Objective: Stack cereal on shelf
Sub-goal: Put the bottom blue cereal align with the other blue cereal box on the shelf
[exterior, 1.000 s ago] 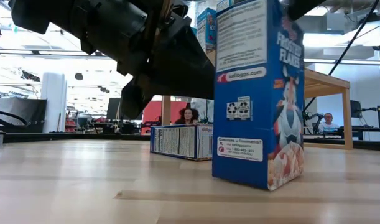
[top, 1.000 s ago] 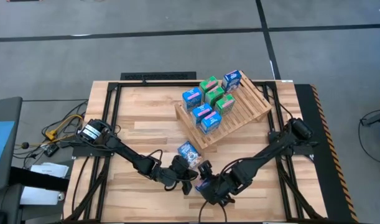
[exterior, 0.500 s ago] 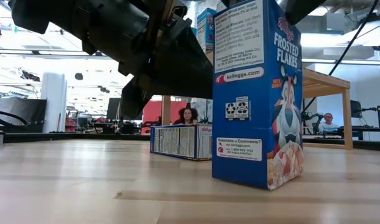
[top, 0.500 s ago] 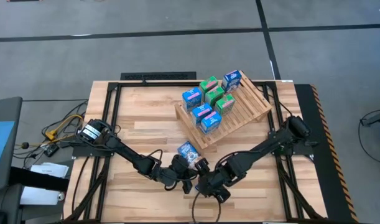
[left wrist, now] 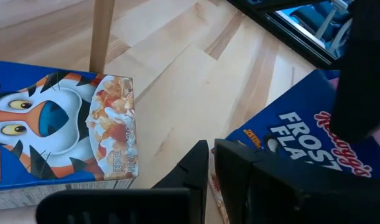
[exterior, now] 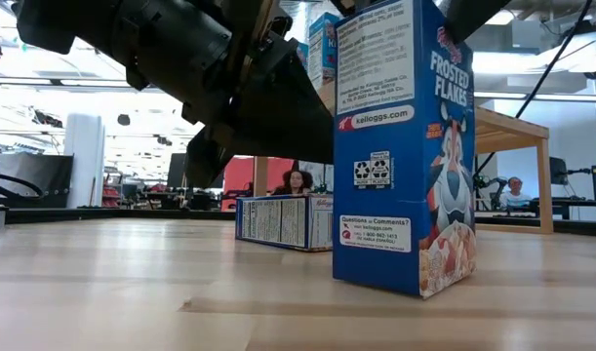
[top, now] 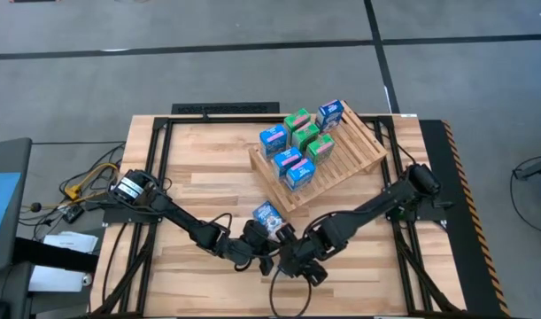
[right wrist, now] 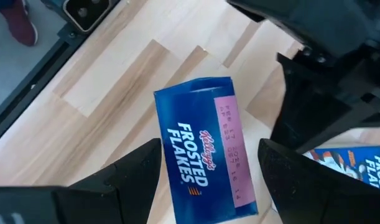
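Observation:
A blue cereal box (exterior: 405, 146) stands upright near the table's front; the high view hides it under the arms. My right gripper (right wrist: 209, 146) hangs open above it, one finger on each side of the box's top (right wrist: 205, 149). My left gripper (left wrist: 211, 163) is shut, its tips beside that box's upper part (left wrist: 301, 143), on the table's left side of it. A second blue box (top: 268, 214) lies flat on the tabletop just beyond. Several blue and green boxes (top: 292, 146) sit on the slatted shelf (top: 354, 155) at the back right. My left gripper's shut fingertips (left wrist: 199, 165) stand close against the upright box's upper edge (left wrist: 239, 140), coming level from the table's left; I cannot tell whether they touch. My right gripper points down over the box's top; one finger (right wrist: 149, 162) is very near its edge (right wrist: 165, 143), contact unclear.
Black frame rails (top: 155, 177) run along the table's sides and back. Cables (top: 84, 182) lie off the left edge. Bare planks (top: 199, 177) spread across the table's left half. People (exterior: 295, 181) sit in the room beyond.
My right gripper has turned a little, staying over the upright box, still open. The upright box still stands in the same place.

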`<act>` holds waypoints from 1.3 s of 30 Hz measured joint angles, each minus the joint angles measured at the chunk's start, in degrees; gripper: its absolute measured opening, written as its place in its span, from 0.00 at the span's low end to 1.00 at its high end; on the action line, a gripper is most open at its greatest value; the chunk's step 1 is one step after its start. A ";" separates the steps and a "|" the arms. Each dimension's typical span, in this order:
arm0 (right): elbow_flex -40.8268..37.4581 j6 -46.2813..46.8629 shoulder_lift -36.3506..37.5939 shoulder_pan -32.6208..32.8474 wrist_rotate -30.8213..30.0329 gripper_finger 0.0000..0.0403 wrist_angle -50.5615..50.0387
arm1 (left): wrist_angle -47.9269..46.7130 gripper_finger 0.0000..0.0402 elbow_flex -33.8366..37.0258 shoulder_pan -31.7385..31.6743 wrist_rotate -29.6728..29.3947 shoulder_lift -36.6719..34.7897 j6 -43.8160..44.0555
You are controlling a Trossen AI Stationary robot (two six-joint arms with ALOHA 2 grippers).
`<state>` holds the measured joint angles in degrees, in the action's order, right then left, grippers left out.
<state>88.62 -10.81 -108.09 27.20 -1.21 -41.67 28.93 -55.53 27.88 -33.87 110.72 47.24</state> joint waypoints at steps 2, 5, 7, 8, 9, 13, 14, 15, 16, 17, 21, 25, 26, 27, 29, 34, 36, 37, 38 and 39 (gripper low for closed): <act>0.00 -0.17 0.00 0.02 0.00 0.72 0.02 | 0.06 0.04 0.00 0.00 0.00 0.00 0.00; 0.00 -0.19 0.00 0.09 0.44 0.72 -1.23 | 0.05 0.04 0.00 0.00 -0.28 0.00 0.03; -0.26 -0.19 0.00 0.11 0.79 0.72 -1.09 | 0.06 0.04 0.00 0.00 -0.62 0.00 0.26; -0.70 -0.14 0.00 0.11 0.81 0.72 -0.40 | 0.04 0.04 0.00 0.00 -0.69 0.00 0.46; -1.09 0.03 0.00 0.07 0.84 0.72 -0.09 | 0.04 0.04 0.00 0.00 -0.70 0.00 0.48; -1.33 0.22 -0.05 -0.07 1.05 0.72 0.08 | 0.05 0.04 0.00 0.00 -1.45 0.00 0.55; -1.33 0.22 -0.04 -0.07 1.13 0.72 0.17 | 0.06 0.04 0.00 0.00 -1.47 0.00 0.57; -1.33 0.23 -0.07 -0.07 1.14 0.72 0.16 | 0.06 0.04 0.00 -0.03 -1.51 0.00 0.57; -1.42 0.23 -0.07 -0.07 1.14 0.72 0.34 | 0.06 0.04 0.00 -0.07 -1.51 0.00 0.57; -1.61 0.24 -0.07 -0.07 1.14 0.72 0.92 | 0.06 0.04 0.00 -0.07 -1.51 0.00 0.59; -1.81 0.26 -0.07 -0.09 1.14 0.70 1.04 | 0.06 0.04 0.00 -0.08 -1.51 0.00 0.58; -1.81 0.26 -0.07 -0.09 1.23 0.65 0.36 | 0.06 0.04 0.00 -0.20 -1.51 0.00 0.59; -1.81 0.26 -0.06 -0.09 1.28 0.64 0.44 | 0.08 0.04 0.00 -0.20 -1.51 0.00 0.59; -1.81 0.26 -0.07 -0.09 1.29 0.62 0.51 | 0.06 0.04 0.00 -0.20 -1.51 0.00 0.59; -1.81 0.29 -0.07 -0.09 1.31 0.59 0.50 | 0.06 0.04 0.00 -0.20 -1.51 0.00 0.59; -1.81 0.36 -0.04 0.00 1.34 0.50 -0.47 | 0.08 0.04 0.00 -0.20 -1.51 0.00 0.59; -1.79 0.46 -0.02 0.11 1.38 0.46 -0.75 | 0.08 0.04 0.00 -0.20 -1.49 0.00 0.59; -1.79 0.44 -0.02 0.13 1.42 0.44 -0.88 | 0.08 0.04 0.00 -0.20 -1.37 0.00 0.59; -1.79 0.46 -0.02 0.17 1.40 0.43 -0.91 | 0.08 0.04 0.00 -0.20 -1.26 0.00 0.59; -1.78 0.77 0.02 0.17 1.41 0.42 -1.11 | 0.08 0.04 0.00 -0.20 -1.15 0.00 0.59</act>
<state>86.84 -10.04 -108.07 27.38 0.20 -42.78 29.02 -55.53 27.68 -35.01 110.72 47.83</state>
